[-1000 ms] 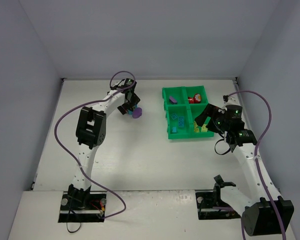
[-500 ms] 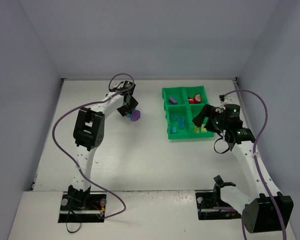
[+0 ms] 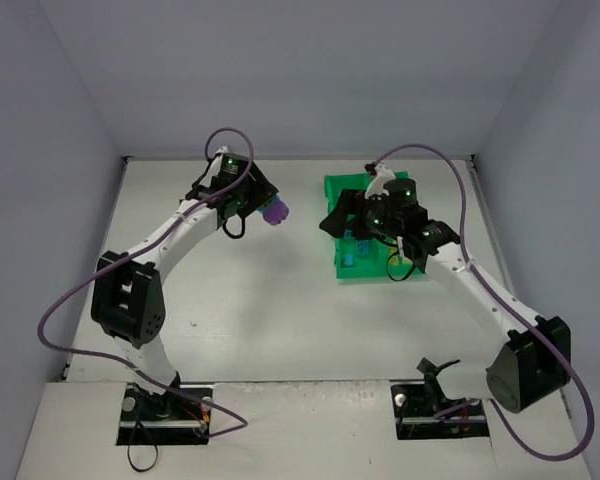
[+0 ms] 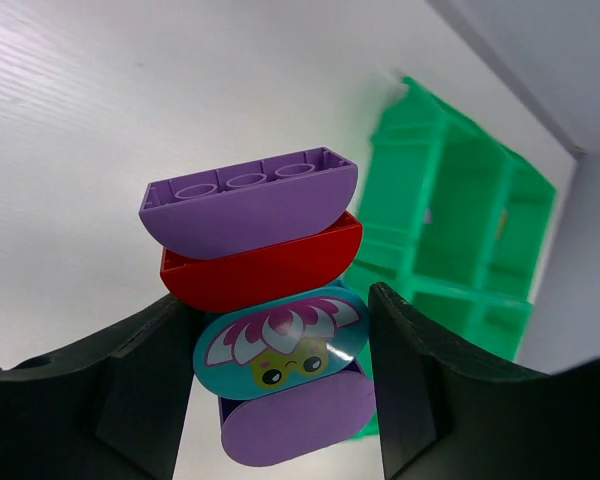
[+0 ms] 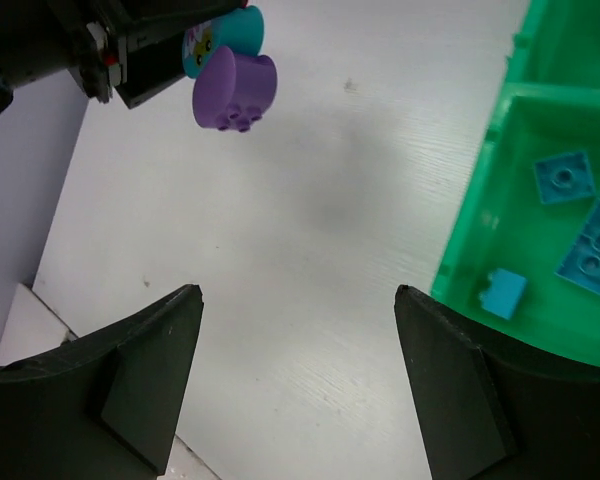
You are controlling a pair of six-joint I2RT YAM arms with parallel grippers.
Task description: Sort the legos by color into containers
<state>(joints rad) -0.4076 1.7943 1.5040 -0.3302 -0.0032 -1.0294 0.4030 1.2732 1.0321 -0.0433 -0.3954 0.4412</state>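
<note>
Where the held legos are sitting: the stack (image 4: 270, 320) is being pinched in the left gripper (image 4: 280, 360), hanging over the table (image 4: 100, 120) and well to the left of the tray (image 4: 450, 230).
Left jaws: they are closing on the lower half of the stack, and the black fingers (image 4: 140, 380) are pressing in from both sides.
Stack, top down: a half-round purple brick (image 4: 248, 205) is showing three round hollows on its flat face. A red brick (image 4: 265, 265) of the same bowed shape is nesting under it. Next a teal disc (image 4: 280, 345) is carrying a printed petal crown and a tiny face. A rounded purple piece (image 4: 295, 430) is closing the bottom, and its studs are showing in the right wrist view.
Finish of the bricks: all are looking like smooth, glossy plastic.
Right gripper (image 5: 295, 300): its jaws are standing wide apart and gripping nothing. It is hovering over the table just beside the tray's left wall.
Tray: bright green moulded plastic, with low straight walls cutting it into square compartments.
Blue legos (image 5: 563, 177): two flat studded plates and one small block are lying loose in the near-left compartment.
Table: matte white, showing a fine wood-like grain.
</note>
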